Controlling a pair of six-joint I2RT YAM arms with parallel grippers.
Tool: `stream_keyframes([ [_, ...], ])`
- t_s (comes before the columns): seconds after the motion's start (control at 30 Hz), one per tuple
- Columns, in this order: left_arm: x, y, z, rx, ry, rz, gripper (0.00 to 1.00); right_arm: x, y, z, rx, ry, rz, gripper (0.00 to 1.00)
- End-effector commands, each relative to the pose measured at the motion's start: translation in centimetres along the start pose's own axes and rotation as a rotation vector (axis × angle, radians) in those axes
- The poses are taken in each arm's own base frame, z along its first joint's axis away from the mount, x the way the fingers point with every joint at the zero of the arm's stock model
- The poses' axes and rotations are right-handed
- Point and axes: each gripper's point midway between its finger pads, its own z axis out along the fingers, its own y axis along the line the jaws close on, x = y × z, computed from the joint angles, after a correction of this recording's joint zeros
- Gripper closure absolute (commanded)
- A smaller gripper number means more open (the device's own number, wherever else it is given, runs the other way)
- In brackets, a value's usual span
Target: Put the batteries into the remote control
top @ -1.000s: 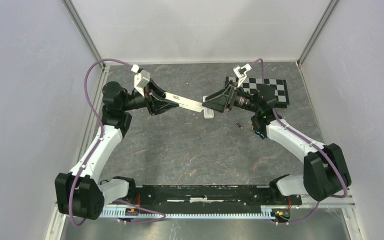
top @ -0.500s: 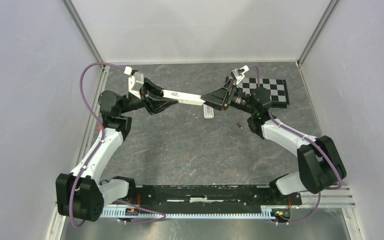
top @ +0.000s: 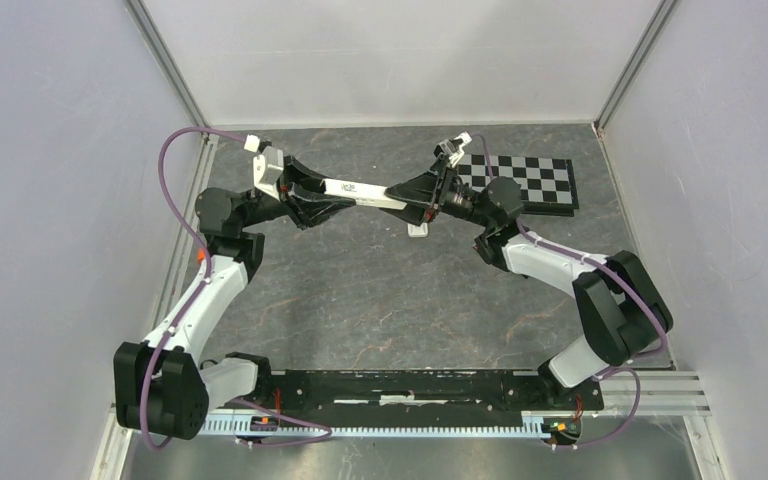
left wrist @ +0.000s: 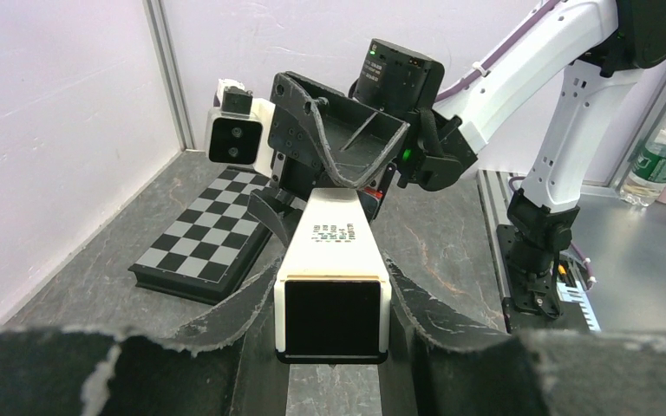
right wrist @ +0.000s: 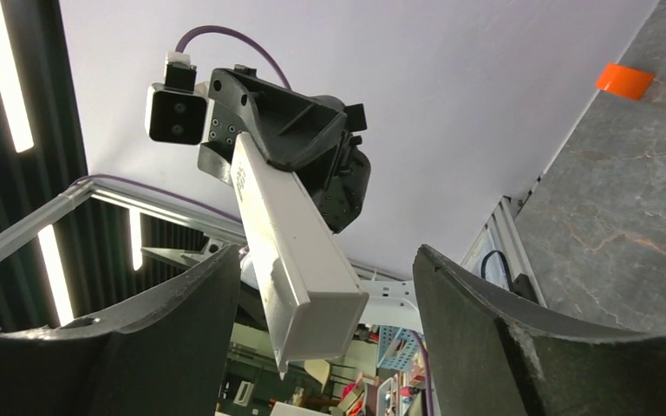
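Wide right fingers (right wrist: 494, 338) flanking white bar (left wrist: 334, 251) clamped in left fingers (left wrist: 225, 308), remote control (top: 418, 229).

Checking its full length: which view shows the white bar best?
Top external: the white bar shows nearly its whole length. Left wrist shows it foreshortened, clamped by the left gripper; right wrist shows its end between the right gripper's open fingers.

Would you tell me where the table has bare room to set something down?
The widest bare patch is the table middle, bordered by both forearms and the black base rail. A narrower strip runs along the back wall. It is crowded under the remote spanning the left gripper and right gripper, near the small white piece and checkerboard.
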Motion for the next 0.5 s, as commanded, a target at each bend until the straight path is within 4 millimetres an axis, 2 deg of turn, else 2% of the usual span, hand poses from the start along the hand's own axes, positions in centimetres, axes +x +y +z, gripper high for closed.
stream_keyframes([
  [0.0,-1.6,-0.2,0.2,-0.003,-0.040,0.033,0.98,-0.5,3.0,0.6,-0.105,-0.003,-0.036,0.26],
  [0.1,-2.0,-0.2,0.2,-0.015,-0.053,0.039,0.98,-0.3,1.4,0.2,-0.072,-0.009,-0.013,0.40],
  [0.17,-2.4,-0.1,0.2,-0.025,-0.066,0.044,0.98,-0.1,0.8,-0.1,-0.070,-0.018,-0.006,0.58],
  [0.23,-2.9,-0.3,0.2,-0.023,-0.076,0.043,0.98,0.1,0.4,-0.4,-0.077,-0.027,0.004,0.68],
  [0.3,-3.3,-0.4,0.3,-0.017,-0.083,0.042,0.98,0.0,0.1,-0.8,-0.080,-0.045,0.014,0.72],
  [0.47,-3.9,-0.3,0.0,-0.030,-0.096,0.058,0.98,-0.4,-0.8,-1.5,-0.059,-0.073,0.027,0.71],
])
